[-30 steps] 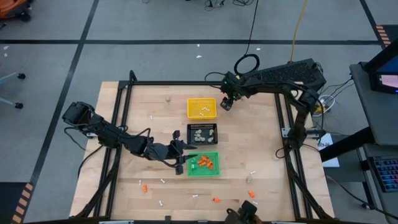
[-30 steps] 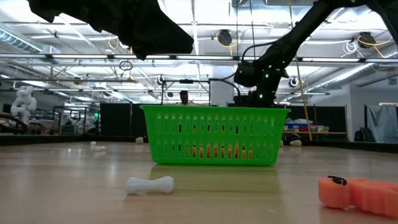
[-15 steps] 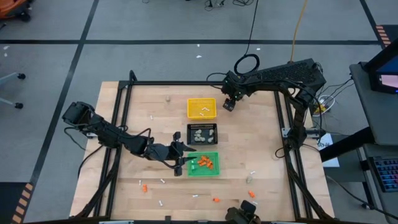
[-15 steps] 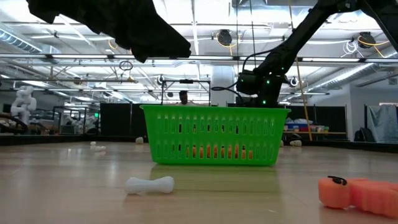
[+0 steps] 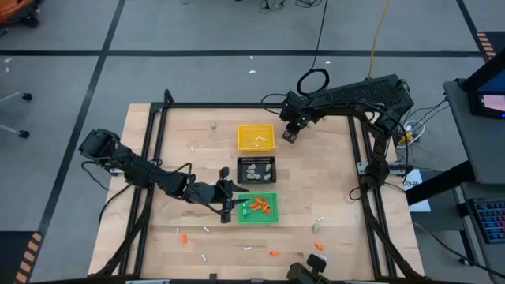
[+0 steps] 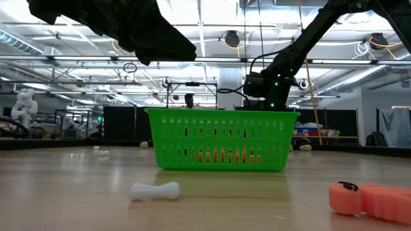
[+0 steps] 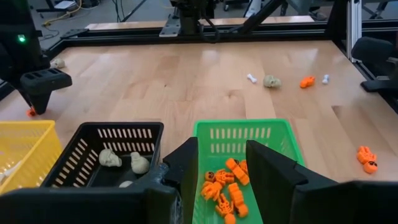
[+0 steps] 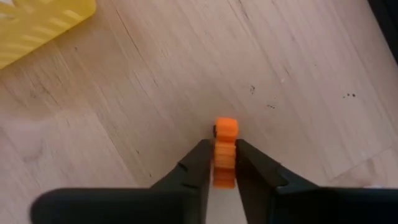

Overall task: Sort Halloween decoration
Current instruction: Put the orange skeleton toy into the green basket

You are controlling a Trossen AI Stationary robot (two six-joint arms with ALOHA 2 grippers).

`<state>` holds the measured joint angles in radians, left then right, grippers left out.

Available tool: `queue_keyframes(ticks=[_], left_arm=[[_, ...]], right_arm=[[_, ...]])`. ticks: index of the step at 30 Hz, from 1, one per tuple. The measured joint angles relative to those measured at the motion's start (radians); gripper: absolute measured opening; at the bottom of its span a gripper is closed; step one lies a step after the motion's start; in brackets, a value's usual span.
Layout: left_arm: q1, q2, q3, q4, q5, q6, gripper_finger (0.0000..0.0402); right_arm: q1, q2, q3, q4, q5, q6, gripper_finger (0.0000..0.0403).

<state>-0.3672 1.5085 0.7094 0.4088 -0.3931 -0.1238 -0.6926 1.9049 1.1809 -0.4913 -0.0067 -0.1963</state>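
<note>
My right gripper [image 5: 289, 136] points steeply down beside the yellow tray [image 5: 256, 137], on the side toward the table's right edge. It is shut on a small orange bit [image 8: 226, 129]. My left gripper [image 7: 222, 168] hovers open over the far-left corner of the green tray [image 5: 260, 208]. Several orange bits [image 7: 225, 186] lie in that tray, and nothing is between the fingers. Beige lumps [image 7: 121, 160] lie in the black tray [image 5: 256, 169], and white sticks in the yellow one. My right gripper pinches the orange bit between its two fingertips [image 8: 200, 155], coming from above and pointing steeply down. The bit's end [image 8: 226, 128] sticks out past the fingertips toward the wood. Whether it is clear of the table, I cannot tell.
Loose pieces lie scattered near the table's front: white sticks [image 5: 207, 229], orange bits [image 5: 274, 253] and a beige lump [image 5: 316, 227]. Another lump [image 5: 213, 124] lies far left of the yellow tray. A black frame [image 5: 260, 105] borders the table.
My right gripper has sunk a little toward the table beside the yellow tray and tipped slightly. My left gripper has kept still over the green tray.
</note>
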Motion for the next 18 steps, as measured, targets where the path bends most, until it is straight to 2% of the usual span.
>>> queue_keyframes(ticks=[7, 18], left_arm=[[0.0, 0.0, 0.0, 0.0, 0.0, 0.0, 0.0134], [0.0, 0.0, 0.0, 0.0, 0.0, 0.0, 0.0134]], right_arm=[[0.0, 0.0, 0.0, -0.019, 0.001, 0.0, 0.0012], [0.007, -0.095, -0.006, -0.108, 0.008, 0.017, 0.0016]])
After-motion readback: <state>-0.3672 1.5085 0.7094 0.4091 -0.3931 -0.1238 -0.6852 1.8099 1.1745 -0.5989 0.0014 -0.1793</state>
